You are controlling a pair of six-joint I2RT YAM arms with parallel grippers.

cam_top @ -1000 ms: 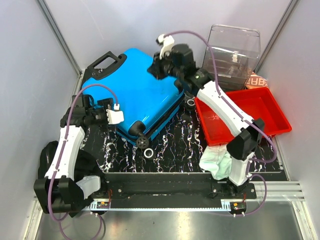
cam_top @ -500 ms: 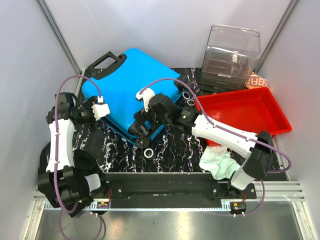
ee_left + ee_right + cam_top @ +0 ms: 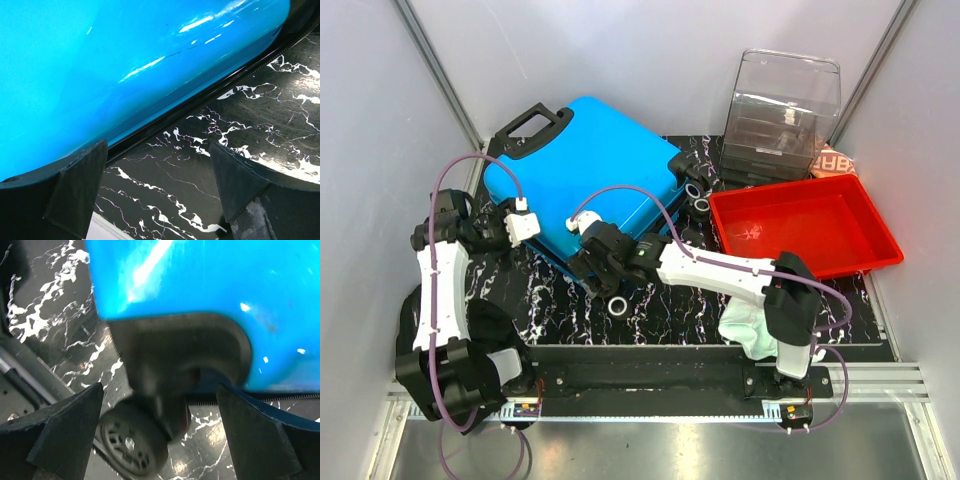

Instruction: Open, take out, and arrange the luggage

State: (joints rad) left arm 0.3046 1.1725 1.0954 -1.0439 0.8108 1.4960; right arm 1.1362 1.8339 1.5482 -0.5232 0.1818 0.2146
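Over at the left edge of the black marbled mat (image 3: pixel 660 290), the left gripper (image 3: pixel 157 180) has its jaws spread, empty, right at the zipper seam of the big bright blue hard-shell suitcase (image 3: pixel 590 170). That case lies flat and zipped across the mat's back-left corner. I'd guess it's hunting the zip. Further right, the right gripper (image 3: pixel 157 405), also wide and empty, brackets the near-corner wheel (image 3: pixel 132 447), probably to steady things.

luggage (image 3: pixel 210 295) wheel mount (image 3: pixel 175 365) blurred | near corner hidden under right claw (image 3: pixel 588 258)
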